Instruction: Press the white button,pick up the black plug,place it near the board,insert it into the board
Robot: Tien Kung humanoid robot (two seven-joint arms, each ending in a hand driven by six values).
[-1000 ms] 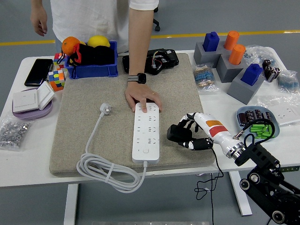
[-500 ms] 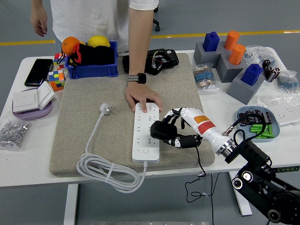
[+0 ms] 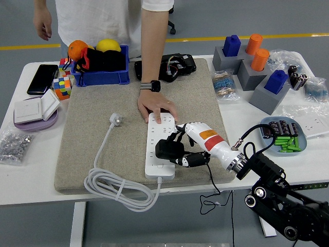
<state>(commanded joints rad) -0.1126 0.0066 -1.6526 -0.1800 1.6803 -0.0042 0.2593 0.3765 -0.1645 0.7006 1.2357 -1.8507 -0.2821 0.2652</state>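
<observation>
Right hand (image 3: 177, 150) curled tight around black plug (image 3: 168, 149) over power strip (image 3: 160, 146); plug looks light, rigid, gripped by body.

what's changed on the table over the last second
The right hand, shut on the black plug, carried it leftward from the mat's right side to over the white power strip. The person's hand stayed pressed on the strip's far end; the strip and its cable didn't move.

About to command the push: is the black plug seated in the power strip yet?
Cannot tell. The right hand holds the black plug over the power strip, hiding its prongs.
</observation>
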